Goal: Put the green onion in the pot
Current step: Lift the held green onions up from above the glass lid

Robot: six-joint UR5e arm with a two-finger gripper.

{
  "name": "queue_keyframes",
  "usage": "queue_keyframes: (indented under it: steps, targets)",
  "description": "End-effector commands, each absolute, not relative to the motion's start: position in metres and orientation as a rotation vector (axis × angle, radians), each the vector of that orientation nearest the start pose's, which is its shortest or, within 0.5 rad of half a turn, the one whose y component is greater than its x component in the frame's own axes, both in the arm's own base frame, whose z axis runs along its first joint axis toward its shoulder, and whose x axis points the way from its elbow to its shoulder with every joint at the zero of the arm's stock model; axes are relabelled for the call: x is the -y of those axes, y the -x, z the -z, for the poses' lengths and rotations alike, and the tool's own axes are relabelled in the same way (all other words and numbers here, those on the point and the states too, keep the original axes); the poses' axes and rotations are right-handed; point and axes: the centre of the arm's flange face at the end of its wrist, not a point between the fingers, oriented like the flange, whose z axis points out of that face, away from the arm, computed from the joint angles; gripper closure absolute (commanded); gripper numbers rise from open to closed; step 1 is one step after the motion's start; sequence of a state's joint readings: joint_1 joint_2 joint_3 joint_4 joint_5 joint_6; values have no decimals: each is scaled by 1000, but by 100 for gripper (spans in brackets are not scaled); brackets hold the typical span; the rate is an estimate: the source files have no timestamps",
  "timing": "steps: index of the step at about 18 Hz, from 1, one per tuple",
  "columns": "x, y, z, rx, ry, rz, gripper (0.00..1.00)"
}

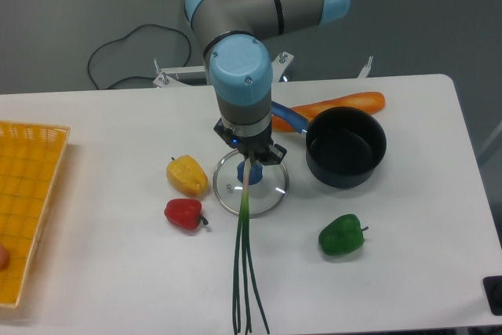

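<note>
The green onion hangs from my gripper, its pale root end between the fingers and its dark green leaves trailing down toward the table's front edge. The gripper is shut on the onion's whitish end, above the glass lid. The pot, a dark round saucepan with a blue handle, stands to the right of the gripper, empty inside.
A round glass lid with a blue knob lies under the gripper. A yellow pepper and a red pepper lie to the left, a green bell pepper to the right. A carrot lies behind the pot. A yellow basket sits at far left.
</note>
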State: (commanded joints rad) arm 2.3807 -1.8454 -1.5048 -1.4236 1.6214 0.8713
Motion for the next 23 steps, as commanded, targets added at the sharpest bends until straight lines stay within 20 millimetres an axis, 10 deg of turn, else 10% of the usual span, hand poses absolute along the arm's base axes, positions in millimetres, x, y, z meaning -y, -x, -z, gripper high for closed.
queue_keyframes:
  steps: [12,23]
  targets:
    - [-481,349,-395,-228,3240,48,100]
    - [-419,362,-425,-631,3358,108,100]
